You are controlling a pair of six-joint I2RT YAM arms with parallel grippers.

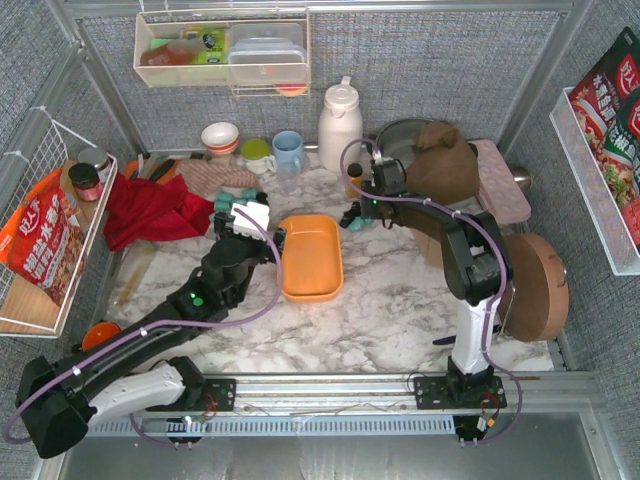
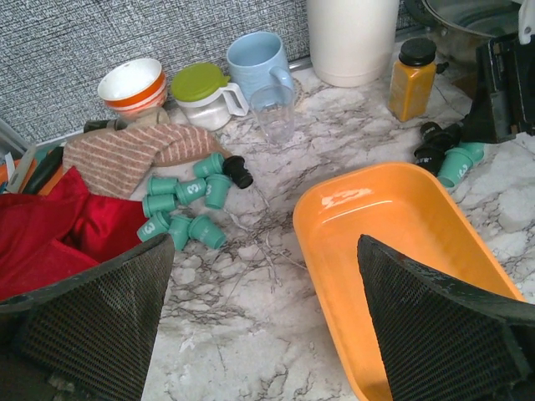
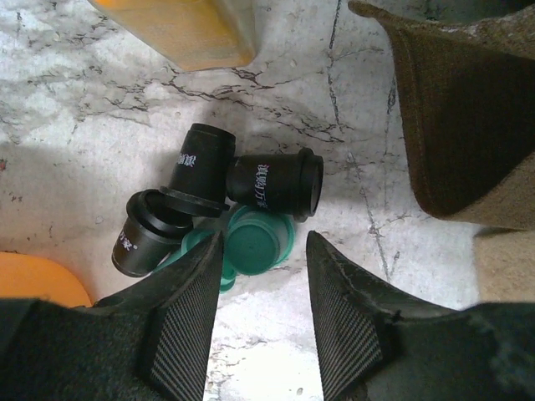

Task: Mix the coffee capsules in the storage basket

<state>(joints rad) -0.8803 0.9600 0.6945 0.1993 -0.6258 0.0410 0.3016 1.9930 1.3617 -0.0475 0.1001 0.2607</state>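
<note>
Evidently unstarted: shallow orange plastic tray (image 1: 312,257) lay empty, teal and black capsules (image 2: 191,190) outside it; left claw (image 2: 266,244) spread, right claw (image 3: 263,242) straddled one capsule, grip undeterminable.

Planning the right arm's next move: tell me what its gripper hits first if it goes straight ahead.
Probably the teal capsule right ahead of the right gripper; the black capsules lie just beyond. Depth is unclear.
</note>
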